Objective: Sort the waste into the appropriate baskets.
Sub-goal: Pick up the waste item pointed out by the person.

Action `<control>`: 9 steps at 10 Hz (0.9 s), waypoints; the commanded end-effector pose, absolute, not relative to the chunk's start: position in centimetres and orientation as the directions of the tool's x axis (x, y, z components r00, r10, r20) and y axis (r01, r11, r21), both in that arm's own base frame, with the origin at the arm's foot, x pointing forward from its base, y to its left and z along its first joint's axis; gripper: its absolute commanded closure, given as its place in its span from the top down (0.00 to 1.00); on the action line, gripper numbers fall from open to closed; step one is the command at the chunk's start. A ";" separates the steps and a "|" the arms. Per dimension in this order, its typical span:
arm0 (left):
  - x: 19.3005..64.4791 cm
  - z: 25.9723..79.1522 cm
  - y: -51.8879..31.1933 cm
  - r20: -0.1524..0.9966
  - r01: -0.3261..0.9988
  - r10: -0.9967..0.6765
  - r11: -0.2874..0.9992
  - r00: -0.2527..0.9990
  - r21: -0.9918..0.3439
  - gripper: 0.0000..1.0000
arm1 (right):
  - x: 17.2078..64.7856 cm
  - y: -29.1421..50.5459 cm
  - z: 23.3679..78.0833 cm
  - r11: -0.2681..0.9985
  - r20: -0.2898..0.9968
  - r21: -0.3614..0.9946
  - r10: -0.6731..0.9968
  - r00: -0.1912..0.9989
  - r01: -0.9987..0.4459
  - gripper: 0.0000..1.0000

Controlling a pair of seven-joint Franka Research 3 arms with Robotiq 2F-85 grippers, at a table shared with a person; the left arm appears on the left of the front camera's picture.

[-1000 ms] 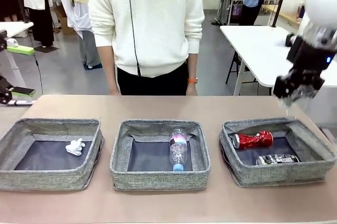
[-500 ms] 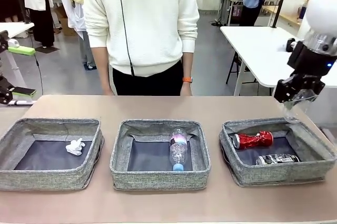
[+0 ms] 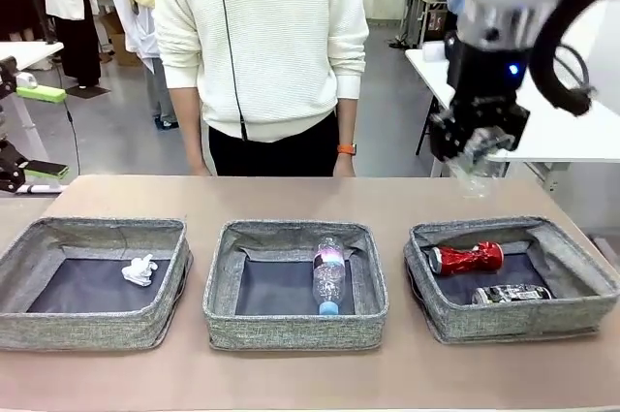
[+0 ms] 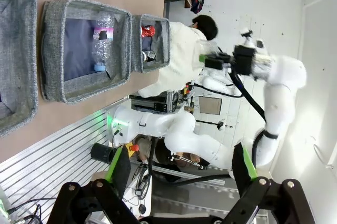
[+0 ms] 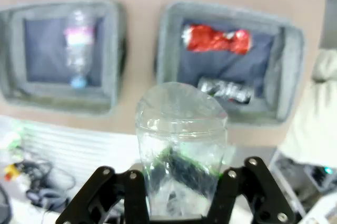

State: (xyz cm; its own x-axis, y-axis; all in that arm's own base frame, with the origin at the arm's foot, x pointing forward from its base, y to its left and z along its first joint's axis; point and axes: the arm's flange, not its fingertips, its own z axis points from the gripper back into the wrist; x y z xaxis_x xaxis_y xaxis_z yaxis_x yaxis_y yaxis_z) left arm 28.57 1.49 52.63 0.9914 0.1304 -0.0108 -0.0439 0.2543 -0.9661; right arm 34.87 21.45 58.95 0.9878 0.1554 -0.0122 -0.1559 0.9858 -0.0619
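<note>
I hold the right gripper (image 3: 481, 162) clamped on the crumpled plastic (image 5: 180, 145), high over the counter (image 3: 387, 199) behind the right basket (image 3: 601, 281). The left gripper (image 4: 179, 174) stands apart, holding nothing. Risk, in my judgement: the thin plastic may slip or spring loose early and land with the cans (image 3: 467, 258), or drift off-target, being light. The middle basket (image 3: 291, 330) holds the bottle (image 3: 327, 274). The counter is plain brown; a person stands across it.
</note>
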 end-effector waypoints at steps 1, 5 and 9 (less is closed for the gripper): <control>28.4 52.8 1.6 0.005 -0.026 0.123 0.248 0.992 -0.968 1.00 | 32.6 28.1 62.3 0.991 -0.004 -0.110 0.081 0.997 -0.081 0.00; 28.4 52.8 1.6 0.005 -0.026 0.123 0.248 0.992 -0.968 1.00 | 29.9 38.7 68.1 0.983 0.049 0.042 0.177 0.983 -0.179 0.00; 28.4 52.8 1.6 0.005 -0.026 0.123 0.248 0.992 -0.968 1.00 | 30.0 38.4 71.7 0.961 0.065 0.198 0.186 0.980 -0.196 0.00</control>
